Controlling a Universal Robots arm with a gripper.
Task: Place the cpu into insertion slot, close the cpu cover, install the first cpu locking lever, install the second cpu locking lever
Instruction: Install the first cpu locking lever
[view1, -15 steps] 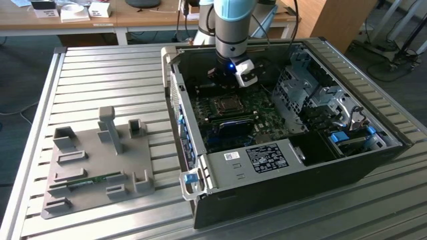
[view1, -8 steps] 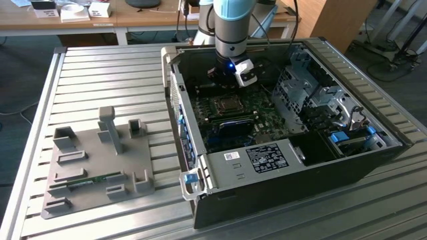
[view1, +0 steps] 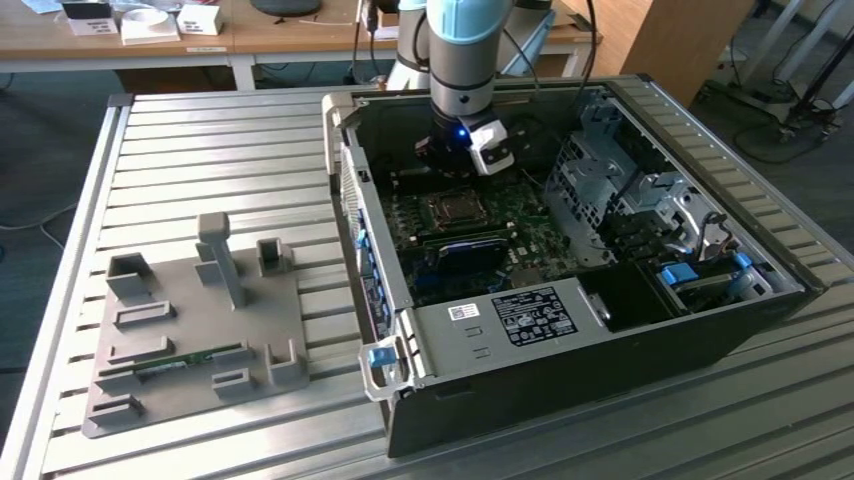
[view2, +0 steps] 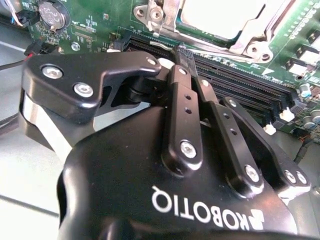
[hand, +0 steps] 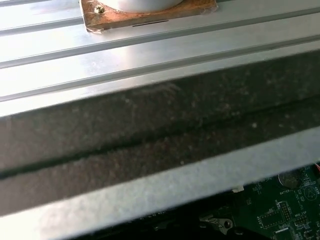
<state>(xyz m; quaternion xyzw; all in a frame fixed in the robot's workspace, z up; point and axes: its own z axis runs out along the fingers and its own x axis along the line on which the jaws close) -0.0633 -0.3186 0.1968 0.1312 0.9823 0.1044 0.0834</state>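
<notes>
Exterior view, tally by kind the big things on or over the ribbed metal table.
Open black computer tower case: 1
Grey plastic fixture plate with upright holders: 1
Grey and light blue robot arm: 1
Total: 3

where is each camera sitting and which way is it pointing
Exterior view: off the arm, above, looking down into the open computer case; arm and gripper show.
Second wrist view: at the wrist, facing past the gripper onto the motherboard and cpu.
First wrist view: at the wrist, facing table slats and case wall.
Shared: both wrist views catch the motherboard.
</notes>
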